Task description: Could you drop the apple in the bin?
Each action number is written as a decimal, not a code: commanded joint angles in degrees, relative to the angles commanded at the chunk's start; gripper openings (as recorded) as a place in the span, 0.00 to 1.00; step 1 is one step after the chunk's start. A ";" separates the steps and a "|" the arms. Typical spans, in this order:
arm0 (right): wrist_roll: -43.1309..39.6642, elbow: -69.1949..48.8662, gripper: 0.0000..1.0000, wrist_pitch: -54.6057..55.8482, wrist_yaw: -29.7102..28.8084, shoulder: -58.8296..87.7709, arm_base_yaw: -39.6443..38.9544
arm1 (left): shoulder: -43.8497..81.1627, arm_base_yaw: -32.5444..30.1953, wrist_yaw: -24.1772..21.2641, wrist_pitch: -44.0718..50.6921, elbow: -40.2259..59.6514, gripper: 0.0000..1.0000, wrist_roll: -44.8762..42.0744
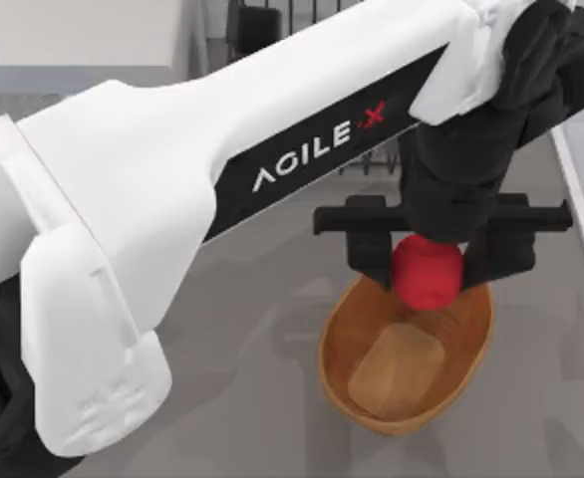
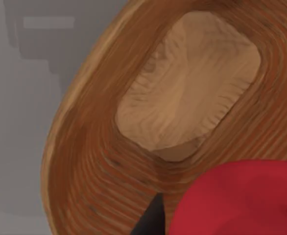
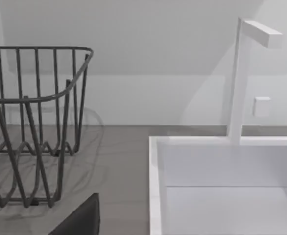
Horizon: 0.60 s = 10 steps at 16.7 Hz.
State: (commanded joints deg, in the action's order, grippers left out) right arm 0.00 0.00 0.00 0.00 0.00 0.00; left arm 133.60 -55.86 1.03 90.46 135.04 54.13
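From above, the left arm is reaching across the grey table [image 1: 242, 329] from the top view's left, and its left gripper [image 1: 427, 261] is hanging over the far rim of the bin [image 1: 344, 334], an oval carved wooden bowl sitting right of the table's middle. The two black fingers are pressing against either side of the apple [image 1: 428, 272], a small bright red fruit, so the claw is closed on it and the fruit is being held above the bowl's far edge, clear of the flat tan bottom. Behind the arm, the dark bars of a wire dish rack [image 1: 372, 159] are peeking out.

The left wrist view is looking straight down into the bin [image 2: 94, 161]: ribbed orange-brown sides are curving around the lighter floor, the apple [image 2: 241, 200] is bulging in close to the camera, and one black fingertip [image 2: 151, 220] is lying against its side.

The right wrist view is facing the black wire dish rack [image 3: 35, 127] standing on the grey counter beside a white sink [image 3: 155, 186] with a white faucet [image 3: 241, 78]. A dark corner of the right gripper [image 3: 82, 220] is showing, and I cannot tell whether that claw is open or closed.
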 joint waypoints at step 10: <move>0.00 0.00 1.00 0.00 0.00 0.00 0.00 | -3.15 -0.05 0.09 -13.95 -17.72 0.00 -0.05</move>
State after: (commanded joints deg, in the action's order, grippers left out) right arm 0.00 0.00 0.00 0.00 0.00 0.00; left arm 130.46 -55.91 1.12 76.51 117.32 54.08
